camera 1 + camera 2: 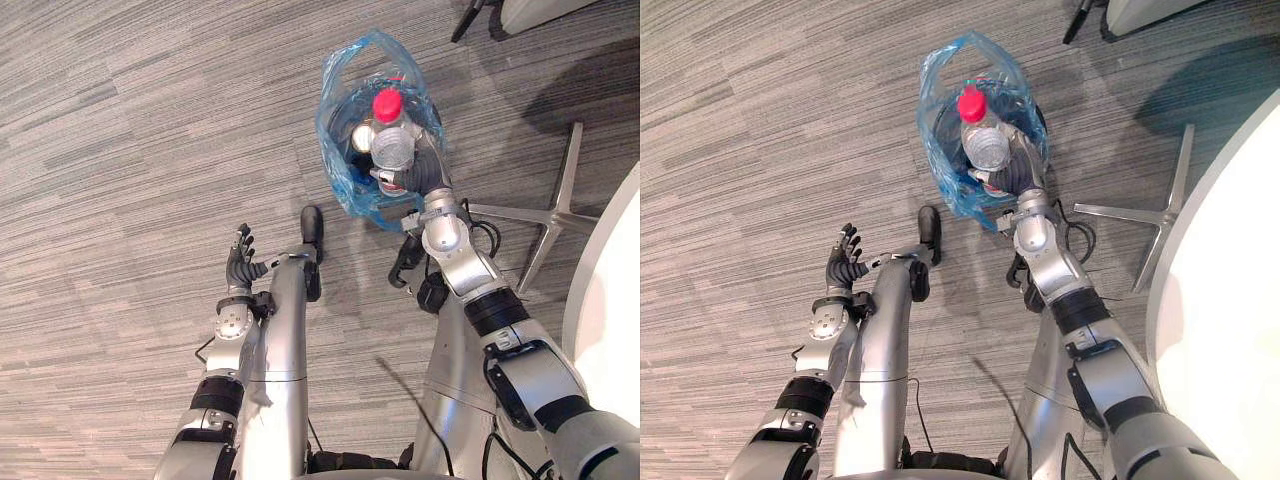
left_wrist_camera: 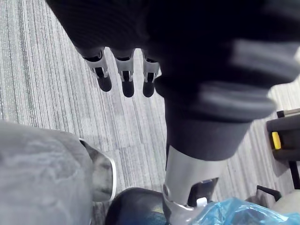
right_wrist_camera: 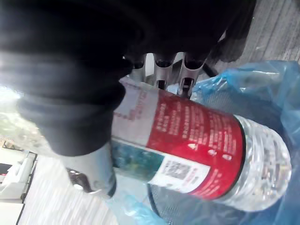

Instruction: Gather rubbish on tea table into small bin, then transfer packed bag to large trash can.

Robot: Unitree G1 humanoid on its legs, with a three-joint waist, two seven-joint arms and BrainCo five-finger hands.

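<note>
A small dark mesh bin lined with a blue plastic bag (image 1: 345, 95) stands on the carpet in front of me. My right hand (image 1: 418, 175) is opening round a clear plastic bottle (image 1: 393, 140) with a red cap (image 1: 971, 103) and a red label (image 3: 197, 140), just over the bin's opening. In the right wrist view the fingers (image 3: 161, 70) curl round the bottle, with the blue bag (image 3: 262, 89) past it. My left hand (image 1: 241, 262) hangs to the left of the bin, open with straight fingers (image 2: 124, 77) and nothing in it.
A chair's metal star base (image 1: 555, 210) lies on the floor right of the bin. A white table edge (image 1: 1215, 300) curves along the right side. Grey striped carpet (image 1: 120, 150) stretches open to the left. Dark furniture legs (image 1: 470, 20) stand beyond the bin.
</note>
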